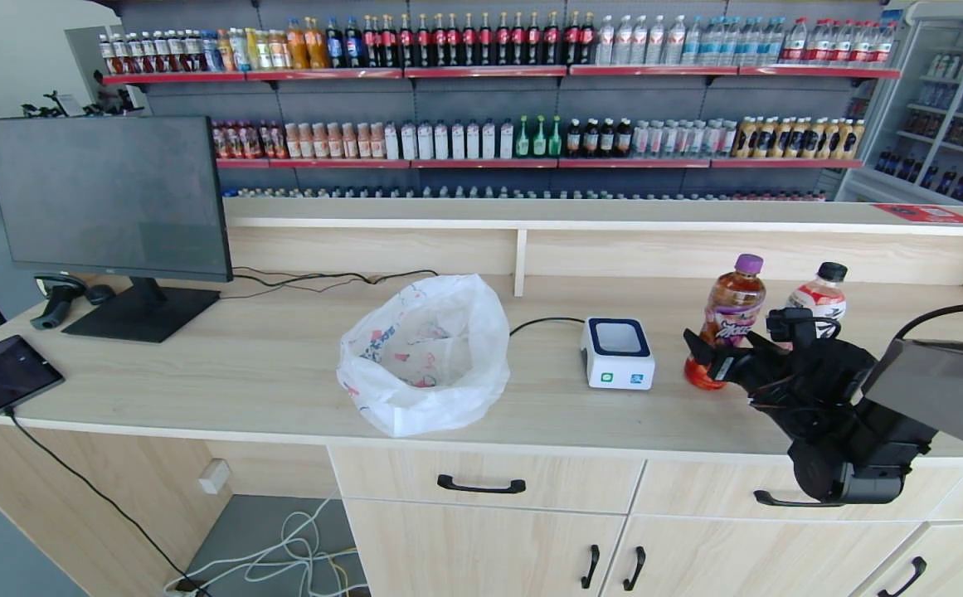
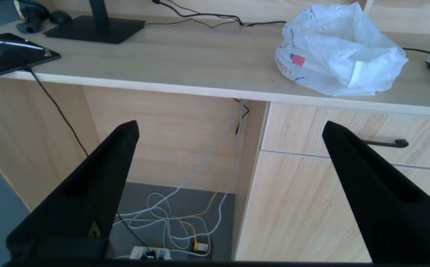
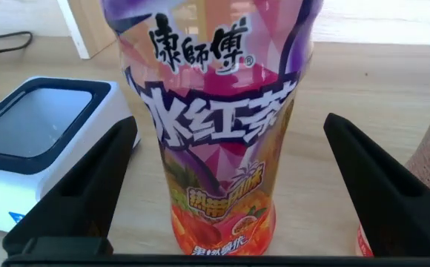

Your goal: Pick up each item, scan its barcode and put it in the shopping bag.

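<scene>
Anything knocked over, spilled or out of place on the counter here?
Nothing stands out. The purple-capped bottle and black-capped bottle stand upright near the scanner, and the shopping bag sits open.

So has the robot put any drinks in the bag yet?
Not yet. Done: nothing, as the shopping bag looks empty, and the purple-capped bottle and black-capped bottle both stand on the counter. In hand: the right gripper sits open around the purple-capped bottle, not squeezing it. Left: grab it, scan it at the scanner, bag it, then the same for the black-capped bottle.
</scene>
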You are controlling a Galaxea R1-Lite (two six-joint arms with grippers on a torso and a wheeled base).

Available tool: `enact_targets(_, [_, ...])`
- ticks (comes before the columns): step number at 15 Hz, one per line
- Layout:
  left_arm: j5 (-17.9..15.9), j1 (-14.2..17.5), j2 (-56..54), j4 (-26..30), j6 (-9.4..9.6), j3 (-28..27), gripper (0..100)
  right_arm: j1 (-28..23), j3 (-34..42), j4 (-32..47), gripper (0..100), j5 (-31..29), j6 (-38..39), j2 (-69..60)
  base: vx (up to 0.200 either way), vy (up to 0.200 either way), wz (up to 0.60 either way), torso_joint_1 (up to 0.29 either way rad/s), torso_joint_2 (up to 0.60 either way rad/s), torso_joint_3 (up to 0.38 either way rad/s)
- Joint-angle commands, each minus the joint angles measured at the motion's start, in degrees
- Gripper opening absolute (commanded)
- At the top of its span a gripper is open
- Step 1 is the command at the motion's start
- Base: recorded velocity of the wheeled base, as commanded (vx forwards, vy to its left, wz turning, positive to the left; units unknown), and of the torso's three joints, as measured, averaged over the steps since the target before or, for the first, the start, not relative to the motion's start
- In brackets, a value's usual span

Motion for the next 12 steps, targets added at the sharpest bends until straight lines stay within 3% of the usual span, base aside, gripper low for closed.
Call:
enact_targets(1, [0.0,0.0,0.0,0.0,-0.03,0.0,100,1.3,0.0,-0.1,100,-1.0,0.8,0.0,0.0,0.0,0.0,0.0,0.0,0.0])
enact_targets(12, [0.0,0.0,0.0,0.0,-0.03,0.0,100,1.4,-3.3,-0.1,100,-2.1,0.9,1.3,0.0,0.0,0.0,0.0,0.0,0.0])
